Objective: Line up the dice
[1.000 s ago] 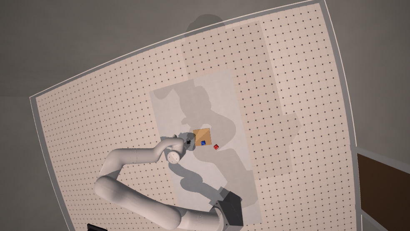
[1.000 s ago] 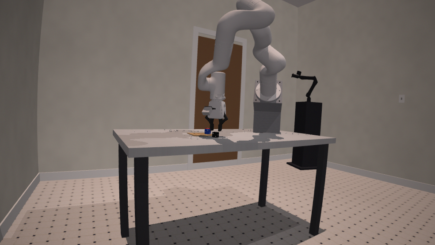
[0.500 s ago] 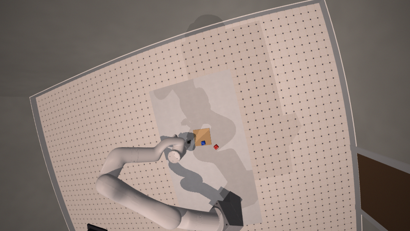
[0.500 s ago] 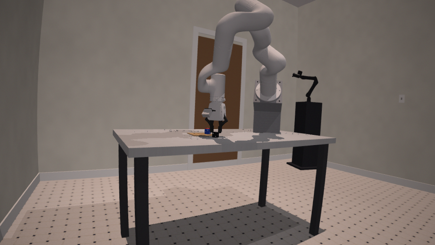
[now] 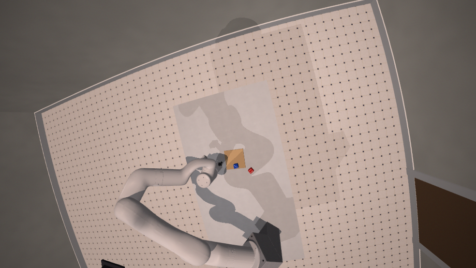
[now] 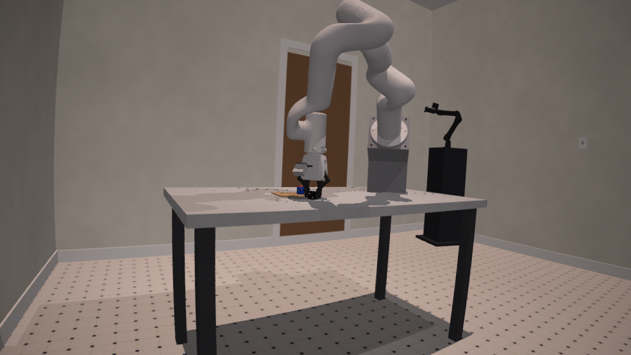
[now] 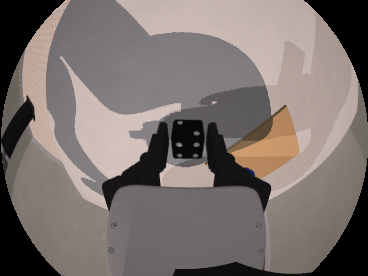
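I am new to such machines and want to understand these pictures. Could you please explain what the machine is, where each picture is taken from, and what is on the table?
The machine is a white robot arm with a two-fingered gripper at its end. One picture looks down from the ceiling, one looks from the side of the room, and the round one comes from a camera on the wrist, just behind the fingers.

On the grey table lies a small brown mat. A blue die sits on the mat, and a red die sits on the table beside it. A black die is on the table by the mat's other side. The open fingers stand on either side of the black die but do not grip it yet.
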